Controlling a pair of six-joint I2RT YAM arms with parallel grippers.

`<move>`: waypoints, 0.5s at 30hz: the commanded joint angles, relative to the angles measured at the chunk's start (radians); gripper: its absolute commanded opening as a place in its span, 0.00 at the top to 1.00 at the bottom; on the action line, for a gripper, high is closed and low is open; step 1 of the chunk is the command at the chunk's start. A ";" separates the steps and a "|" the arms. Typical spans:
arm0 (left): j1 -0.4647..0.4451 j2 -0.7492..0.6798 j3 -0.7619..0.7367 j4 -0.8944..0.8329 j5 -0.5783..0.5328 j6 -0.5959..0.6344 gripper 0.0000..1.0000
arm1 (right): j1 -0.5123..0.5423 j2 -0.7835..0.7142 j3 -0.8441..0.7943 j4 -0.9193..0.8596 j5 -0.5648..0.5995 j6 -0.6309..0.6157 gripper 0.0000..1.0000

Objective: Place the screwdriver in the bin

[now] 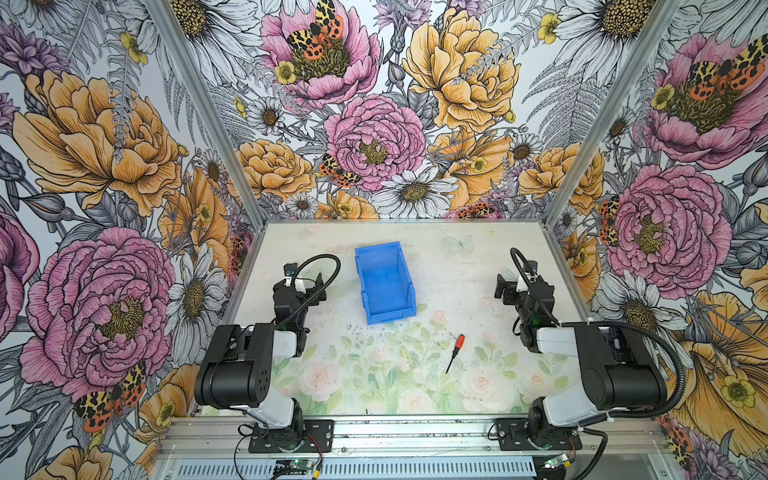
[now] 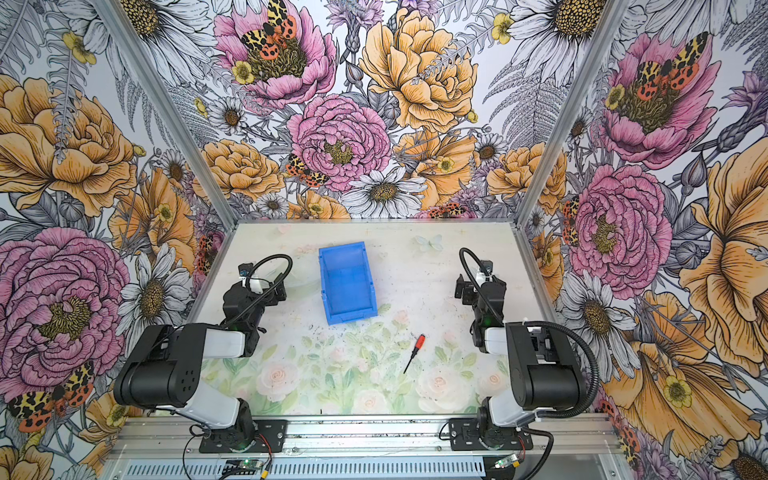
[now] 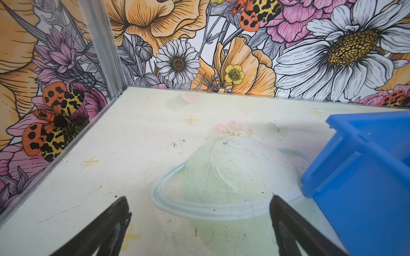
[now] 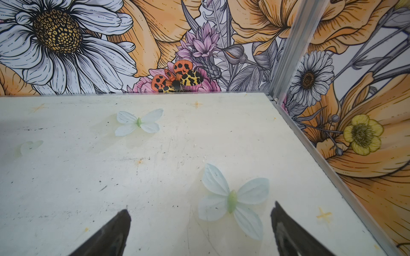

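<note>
A small red-handled screwdriver with a thin dark shaft lies flat on the pale flower-printed counter. It is outside the bright blue rectangular plastic bin, near the bin's end that faces the arm bases and off to its right. Its handle points toward the back wall, without touching the bin. The left tool hangs just left of the bin, released, jaws spread wide over bare counter. The right tool hovers well right of the bin, likewise released, gripping nothing.
</note>
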 commanded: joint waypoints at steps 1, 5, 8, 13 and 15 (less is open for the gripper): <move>-0.002 -0.004 0.006 0.010 -0.006 0.005 0.01 | -0.002 0.011 -0.007 0.035 0.000 0.014 0.01; -0.001 -0.028 0.004 -0.006 -0.023 -0.003 0.01 | 0.006 -0.006 0.005 -0.001 0.057 0.023 0.00; -0.004 -0.070 0.008 -0.051 -0.073 -0.017 0.01 | 0.026 -0.029 0.004 -0.015 0.094 0.014 0.01; -0.004 -0.179 0.127 -0.396 -0.136 -0.054 0.01 | 0.047 -0.108 0.049 -0.166 0.141 0.009 0.01; -0.007 -0.216 0.137 -0.455 -0.124 -0.063 0.01 | 0.064 -0.146 0.066 -0.238 0.181 0.017 0.01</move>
